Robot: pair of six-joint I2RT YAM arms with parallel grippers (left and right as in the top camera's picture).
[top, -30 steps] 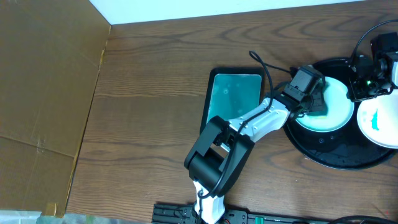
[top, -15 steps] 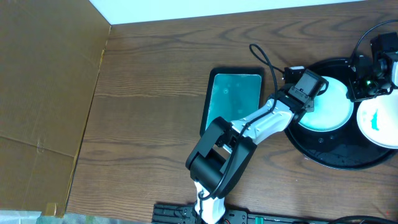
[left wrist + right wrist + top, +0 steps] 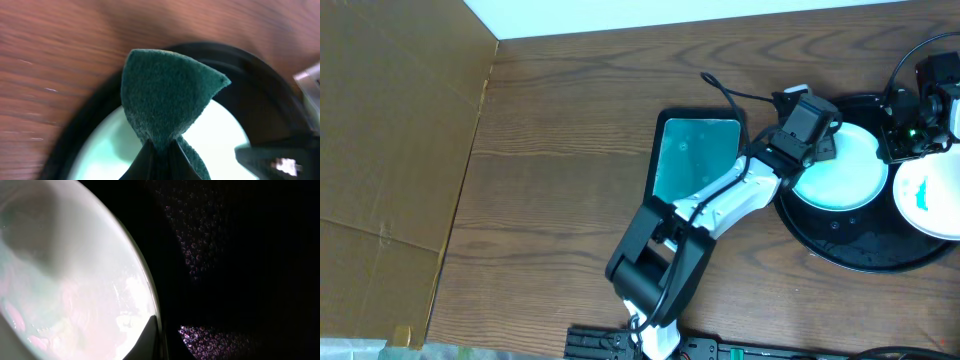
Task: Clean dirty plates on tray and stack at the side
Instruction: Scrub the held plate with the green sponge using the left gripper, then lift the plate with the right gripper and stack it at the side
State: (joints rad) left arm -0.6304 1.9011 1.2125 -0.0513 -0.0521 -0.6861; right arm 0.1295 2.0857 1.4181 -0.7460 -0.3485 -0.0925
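Note:
The round black tray (image 3: 850,250) lies at the right edge. On it sits a white plate (image 3: 842,172) with a pale teal film, and a second plate (image 3: 930,195) with a teal smear lies partly out of frame. A third plate is not in view. My left gripper (image 3: 812,128) is over the tray's left rim, shut on a green sponge (image 3: 165,95), above the plate (image 3: 220,135). My right gripper (image 3: 903,140) is at the first plate's far right edge. In the right wrist view its finger (image 3: 152,342) clamps the plate's rim (image 3: 75,280).
A small rectangular black tray (image 3: 695,155) with teal liquid lies left of the round tray, under my left arm. A brown cardboard sheet (image 3: 390,150) covers the table's left side. Cables run near the right arm at the top right.
My left gripper has moved with the sponge from the plate's middle up and left to the tray's rim. The right gripper has not moved.

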